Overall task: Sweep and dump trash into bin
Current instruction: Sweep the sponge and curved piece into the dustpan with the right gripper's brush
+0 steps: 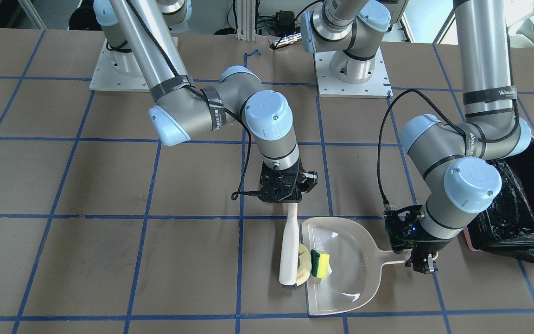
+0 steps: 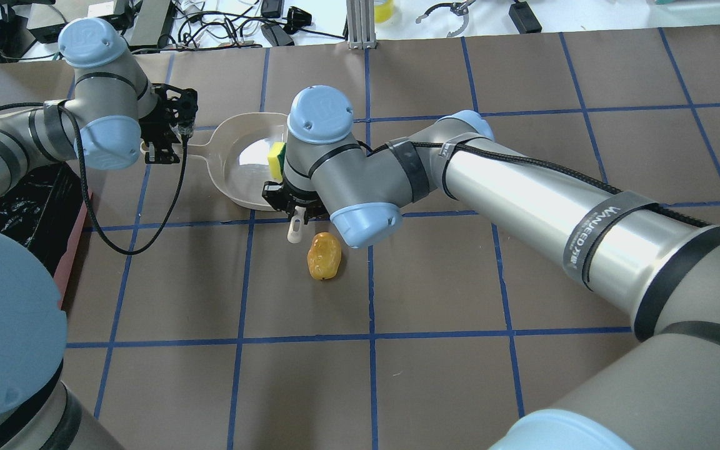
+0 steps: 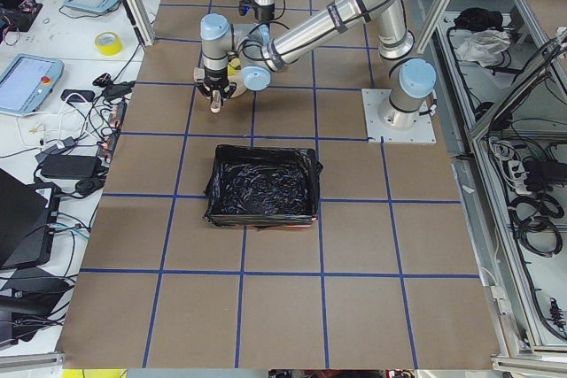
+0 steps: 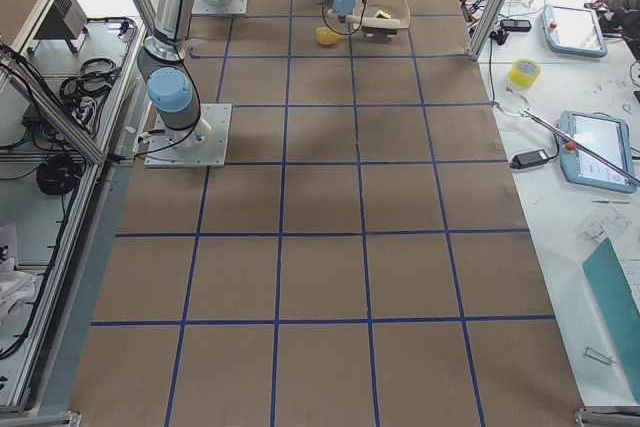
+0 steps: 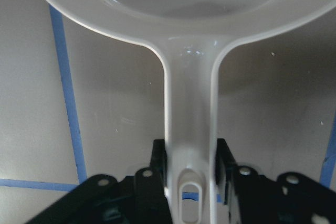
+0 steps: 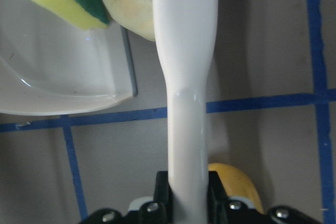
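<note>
- Left gripper (image 5: 190,157): closed on the handle end of the pale dustpan (image 1: 350,278).
- Right gripper (image 6: 187,182): clamped on the white brush (image 1: 289,250), whose head is at the pan's mouth, against a pale curved object.
- Bin (image 3: 262,215): black-lined, on the surface just outboard of the left gripper, not touching it.
- Yellow lump (image 2: 324,255): on the surface near the right gripper.

**Taped brown worktop beside a cluttered white bench**

The worktop (image 3: 283,307) is covered in matte brown sheet and marked into large squares by blue tape (image 1: 109,216). Aluminium posts (image 2: 360,25) rise at its edges. A white bench (image 4: 560,87) runs along one long side. It carries teach pendants (image 4: 598,147), a roll of yellow tape (image 3: 107,42) and loose black cables (image 3: 84,130). Bright, even light leaves soft shadows on the brown surface.
</note>
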You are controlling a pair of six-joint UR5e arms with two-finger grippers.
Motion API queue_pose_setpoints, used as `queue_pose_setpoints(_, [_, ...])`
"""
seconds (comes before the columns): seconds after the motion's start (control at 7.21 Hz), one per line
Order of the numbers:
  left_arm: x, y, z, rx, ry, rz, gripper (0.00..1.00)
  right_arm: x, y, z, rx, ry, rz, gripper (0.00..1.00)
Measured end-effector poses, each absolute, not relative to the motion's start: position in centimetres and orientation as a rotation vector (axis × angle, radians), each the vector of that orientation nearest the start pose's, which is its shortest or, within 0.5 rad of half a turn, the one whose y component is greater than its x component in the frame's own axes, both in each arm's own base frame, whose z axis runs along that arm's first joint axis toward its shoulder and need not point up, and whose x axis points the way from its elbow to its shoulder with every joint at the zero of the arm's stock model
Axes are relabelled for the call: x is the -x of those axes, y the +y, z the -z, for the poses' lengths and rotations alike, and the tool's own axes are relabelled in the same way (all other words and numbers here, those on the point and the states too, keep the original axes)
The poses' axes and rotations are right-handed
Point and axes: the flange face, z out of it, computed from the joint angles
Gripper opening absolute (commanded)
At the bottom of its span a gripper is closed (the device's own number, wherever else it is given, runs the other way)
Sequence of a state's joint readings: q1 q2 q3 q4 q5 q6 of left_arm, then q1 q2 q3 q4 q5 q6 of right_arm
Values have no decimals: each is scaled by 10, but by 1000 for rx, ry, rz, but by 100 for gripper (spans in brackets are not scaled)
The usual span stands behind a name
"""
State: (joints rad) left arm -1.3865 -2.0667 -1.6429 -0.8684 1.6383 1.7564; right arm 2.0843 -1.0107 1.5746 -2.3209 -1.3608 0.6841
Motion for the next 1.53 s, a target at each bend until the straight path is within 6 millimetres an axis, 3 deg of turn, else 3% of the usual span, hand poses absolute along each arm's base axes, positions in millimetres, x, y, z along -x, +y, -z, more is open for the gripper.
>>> queue_pose_setpoints(0.28, [6,-657,-241,-2112,2118,32,0,-485,-504,-235,-280,2814,42,0])
queue_pose_setpoints(0.83, [7,-656,-246,-2108,2115,37,0,-504,-505,-260,-366,2745,39,0])
queue_pose_setpoints(1.11, [7,-656,-247,-2109,2112,38,0,-489,-504,-276,-337,2811,16,0])
queue_pose_setpoints(1.53, [6,-646,-255,-2131,2090,35,0,-431,-481,-310,-360,3013,-62,0])
